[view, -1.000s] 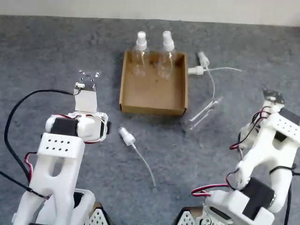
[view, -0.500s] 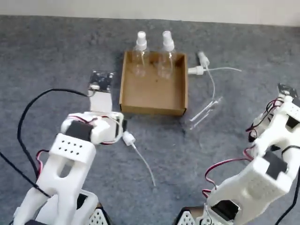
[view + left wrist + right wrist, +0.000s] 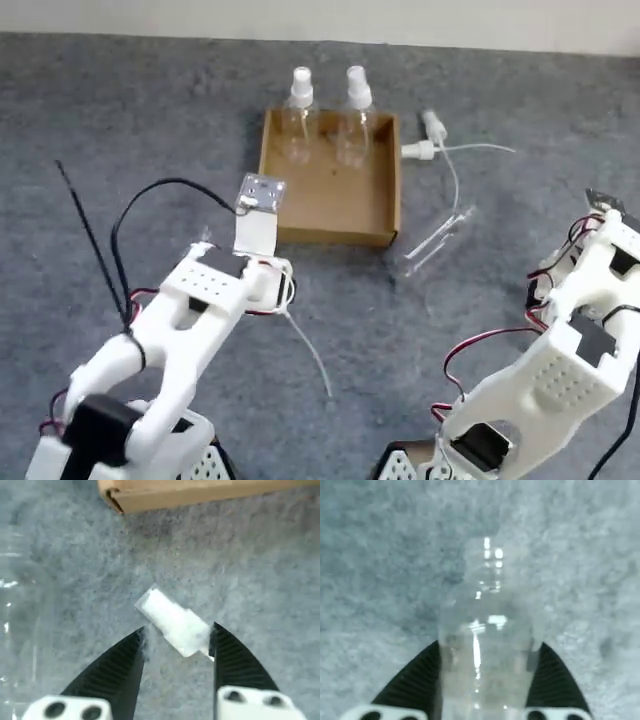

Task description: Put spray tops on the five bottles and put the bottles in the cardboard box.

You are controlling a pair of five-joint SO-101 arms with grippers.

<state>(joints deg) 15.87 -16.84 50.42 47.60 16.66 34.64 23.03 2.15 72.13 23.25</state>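
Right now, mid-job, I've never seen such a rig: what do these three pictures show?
Two white robot arms, left and right, stand on a grey carpeted table. The overhead picture shows both; the other two come from a camera on each wrist. The left gripper stands open around a white plastic spray top lying near the brown cardboard box. The right gripper is closing around a clear plastic bottle. Two clear bottles with spray tops stand in the box; two loose spray tops lie beside it.
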